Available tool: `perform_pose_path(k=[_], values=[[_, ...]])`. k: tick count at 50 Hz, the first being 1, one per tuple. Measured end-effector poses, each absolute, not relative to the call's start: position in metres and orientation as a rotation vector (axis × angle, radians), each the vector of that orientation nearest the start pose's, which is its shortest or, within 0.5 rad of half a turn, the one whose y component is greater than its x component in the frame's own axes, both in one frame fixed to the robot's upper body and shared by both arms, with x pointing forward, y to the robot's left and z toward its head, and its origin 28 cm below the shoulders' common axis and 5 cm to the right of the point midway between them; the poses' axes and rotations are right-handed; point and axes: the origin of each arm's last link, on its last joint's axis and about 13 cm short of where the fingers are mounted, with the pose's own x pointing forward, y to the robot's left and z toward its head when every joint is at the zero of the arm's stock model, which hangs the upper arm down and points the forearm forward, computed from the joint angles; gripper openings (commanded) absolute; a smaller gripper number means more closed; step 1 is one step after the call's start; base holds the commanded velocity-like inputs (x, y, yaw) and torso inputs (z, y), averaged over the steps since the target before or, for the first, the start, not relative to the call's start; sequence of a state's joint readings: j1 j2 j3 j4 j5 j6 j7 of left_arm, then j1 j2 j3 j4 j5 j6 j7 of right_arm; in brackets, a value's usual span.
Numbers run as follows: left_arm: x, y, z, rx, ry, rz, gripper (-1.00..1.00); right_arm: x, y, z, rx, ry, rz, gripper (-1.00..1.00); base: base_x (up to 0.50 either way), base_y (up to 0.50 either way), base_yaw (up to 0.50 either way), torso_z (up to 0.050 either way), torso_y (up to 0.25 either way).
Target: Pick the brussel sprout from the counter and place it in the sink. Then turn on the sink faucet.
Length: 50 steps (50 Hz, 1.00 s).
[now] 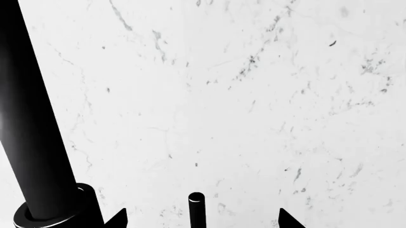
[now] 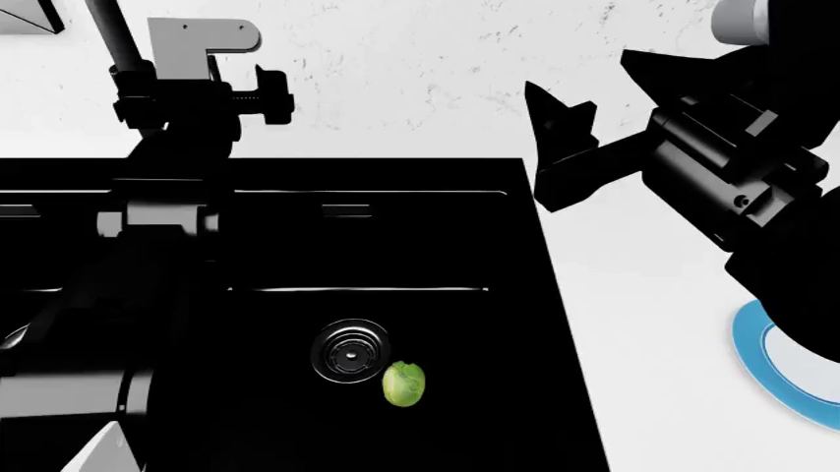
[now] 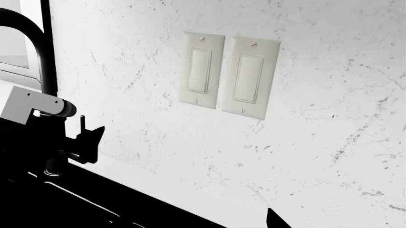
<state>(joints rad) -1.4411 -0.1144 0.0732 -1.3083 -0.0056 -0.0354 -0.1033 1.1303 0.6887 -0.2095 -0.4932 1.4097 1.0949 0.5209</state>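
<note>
One sprout lies in the sink, touching the drain at its 4 o'clock. Left gripper sits at the faucet lever, fingers spread. Right gripper hovers over the counter; jaw state unclear.

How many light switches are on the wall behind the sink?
2: both light switches sit side by side on the marble wall, one nearer the sink faucet, the other beside it. Others may be out of view.
</note>
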Motion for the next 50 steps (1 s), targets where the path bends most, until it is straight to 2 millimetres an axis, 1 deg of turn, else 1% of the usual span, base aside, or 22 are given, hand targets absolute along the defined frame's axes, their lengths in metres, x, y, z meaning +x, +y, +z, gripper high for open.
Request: perform_pose_path(k=[13,18,30,50], values=[[0.439,0.256,0.246,0.092,-0.114,0.207,1.00,0.238,-0.135,0.314,-0.118,-0.134,0.400,1.00,0.00,0.00,0.00,0.000,0.000],[0.439,0.256,0.249,0.091,-0.122,0.209,1.00,0.237,-0.135,0.314,-0.118,-0.137,0.401,1.00,0.00,0.00,0.00,0.000,-0.176],[0.439,0.256,0.250,0.087,-0.130,0.208,1.00,0.237,-0.135,0.313,-0.116,-0.136,0.404,1.00,0.00,0.00,0.00,0.000,0.000],[0.439,0.251,0.237,0.072,-0.114,0.195,1.00,0.238,-0.136,0.309,-0.105,-0.133,0.404,1.00,0.00,0.00,0.00,0.000,0.000]])
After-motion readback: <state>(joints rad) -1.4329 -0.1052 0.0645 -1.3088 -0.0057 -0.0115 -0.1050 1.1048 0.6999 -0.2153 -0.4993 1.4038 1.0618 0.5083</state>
